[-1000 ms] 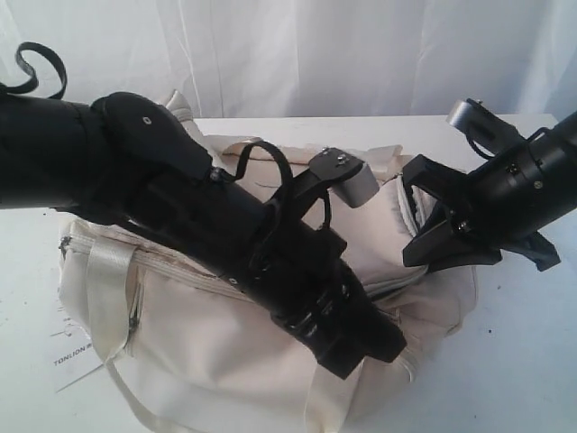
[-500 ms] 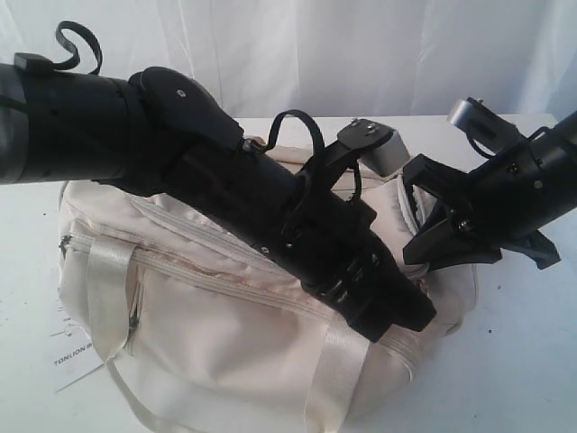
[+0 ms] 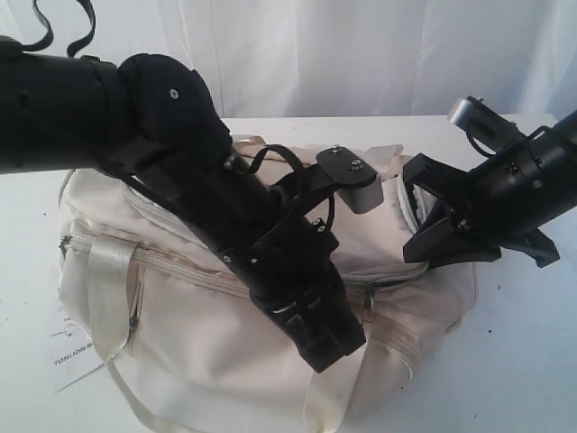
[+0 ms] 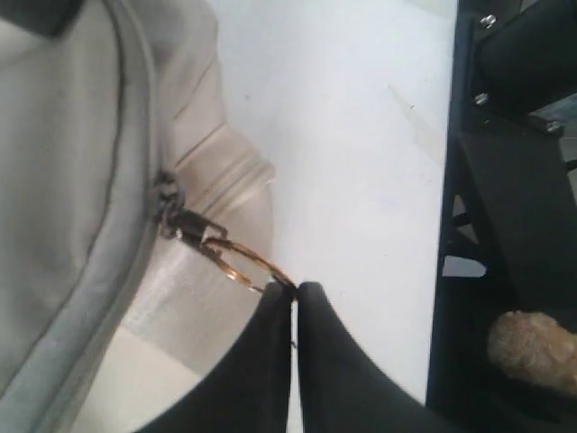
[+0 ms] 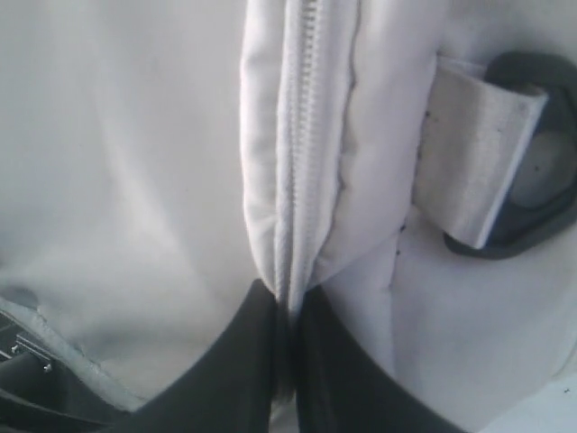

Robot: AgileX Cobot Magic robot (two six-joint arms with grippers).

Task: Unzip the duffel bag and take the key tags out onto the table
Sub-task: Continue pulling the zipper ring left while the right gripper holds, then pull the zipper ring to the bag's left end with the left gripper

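Left pincer (image 4: 295,293), fingertips pressed together, grips a thin metal ring (image 4: 243,262) clipped to a zipper slider on the duffel bag (image 3: 180,343). The bag's side lies just ahead of its tips, with bare white surface (image 4: 361,135) beside them. Right pincer (image 5: 287,311), likewise closed, pinches the bag's fabric fold carrying a closed zipper (image 5: 293,135); a black strap ring (image 5: 532,171) sits near it. The bag rests on the surface beneath both pincers.
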